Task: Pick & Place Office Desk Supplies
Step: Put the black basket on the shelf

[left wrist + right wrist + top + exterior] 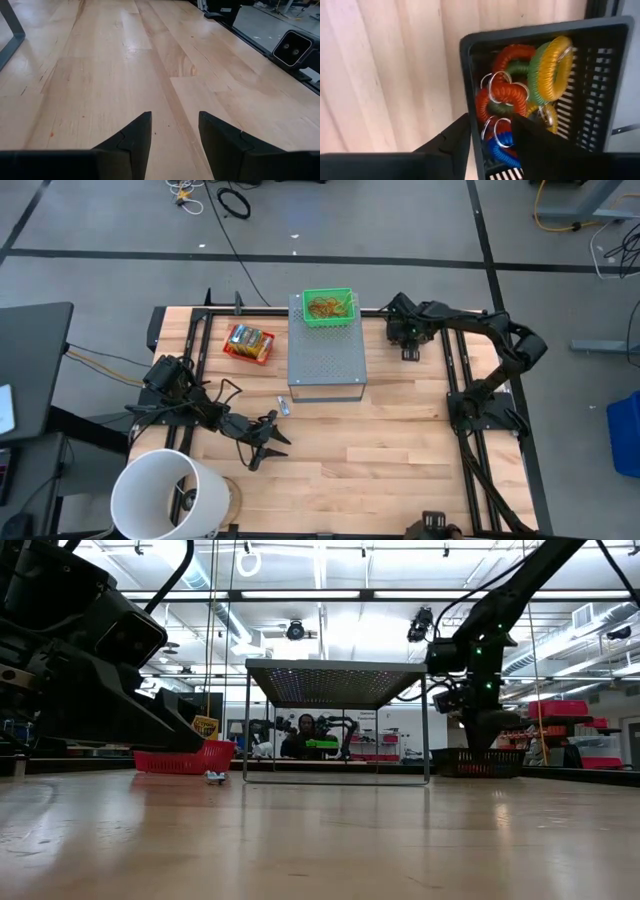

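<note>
A dark slotted basket (pixel 470 75) at the table's far right holds several coiled loops (pixel 507 92) in orange, green, yellow and blue, some with metal rings. My right gripper (pixel 491 117) points down over it, open. One finger stands outside the basket's wall and the other inside, over the loops. In the high view it hangs at the far right (pixel 408 340). A yellow-orange packet (pixel 248 342) lies in a red tray at the far left. My left gripper (pixel 175 117) waits open, low over bare wood near the front left (pixel 268 442). My right gripper straddles the dark basket's wall (pixel 472 132) from above, one finger on each side. The inner finger (pixel 535 145) covers the loops beneath it, so I cannot tell whether it touches them or the wall.
A grey perforated box (pixel 327 365) stands mid-table with a green basket (pixel 328 307) of loops on its far end. A small item (pixel 284 406) lies before the box. A white bucket (pixel 165 495) sits at the front left corner. Bare wood spreads across the near half.
</note>
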### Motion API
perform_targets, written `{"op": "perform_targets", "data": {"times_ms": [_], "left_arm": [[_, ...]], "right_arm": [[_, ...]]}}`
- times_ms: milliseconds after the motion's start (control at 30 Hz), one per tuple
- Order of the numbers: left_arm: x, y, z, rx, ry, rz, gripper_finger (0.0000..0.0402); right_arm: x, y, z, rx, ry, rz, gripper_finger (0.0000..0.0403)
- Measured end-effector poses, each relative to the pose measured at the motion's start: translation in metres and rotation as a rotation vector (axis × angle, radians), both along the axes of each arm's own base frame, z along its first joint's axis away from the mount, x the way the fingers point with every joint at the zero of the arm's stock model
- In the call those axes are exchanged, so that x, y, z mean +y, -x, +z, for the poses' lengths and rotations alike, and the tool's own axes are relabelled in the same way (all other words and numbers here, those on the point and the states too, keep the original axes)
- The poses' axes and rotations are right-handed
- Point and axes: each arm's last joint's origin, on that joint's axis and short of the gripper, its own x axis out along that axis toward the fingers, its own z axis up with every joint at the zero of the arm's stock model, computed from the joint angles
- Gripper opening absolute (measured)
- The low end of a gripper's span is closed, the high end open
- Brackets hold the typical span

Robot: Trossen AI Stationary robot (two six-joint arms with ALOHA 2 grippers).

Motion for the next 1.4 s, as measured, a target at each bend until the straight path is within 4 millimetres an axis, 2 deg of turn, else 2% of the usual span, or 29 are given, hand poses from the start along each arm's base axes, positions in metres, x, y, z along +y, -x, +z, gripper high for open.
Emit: {"op": "perform_targets", "data": {"times_ms": [167, 300, 333, 700, 933, 1100, 1400], "left_arm": [[0.0, 0.0, 0.0, 0.0, 0.0, 0.0, 0.0169], [0.0, 0.0, 0.0, 0.0, 0.0, 0.0, 0.0169], [0.0, 0.0, 0.0, 0.0, 0.0, -0.001, 0.0169], [0.0, 0.0, 0.0, 0.001, 0.0, -0.001, 0.0169], [0.0, 0.001, -0.002, 0.02, -0.01, -0.001, 0.0169], [0.0, 0.001, -0.002, 0.022, -0.015, -0.003, 0.0169], [0.0, 0.001, -0.002, 0.021, -0.015, -0.003, 0.0169]], "right_arm": [[0.007, 0.004, -0.01, 0.029, -0.029, 0.021, 0.0094], [0.013, 0.004, -0.014, 0.066, -0.022, 0.014, 0.0019], [0.014, 0.004, -0.014, 0.073, -0.019, 0.006, 0.0012], [0.039, -0.008, -0.013, 0.177, 0.042, -0.064, 0.0006], [0.06, -0.011, -0.009, 0.208, 0.02, -0.098, 0.0005], [0.068, -0.013, 0.019, 0.151, 0.042, -0.128, 0.0005], [0.092, -0.029, 0.105, 0.021, 0.093, -0.125, 0.0005]]}}
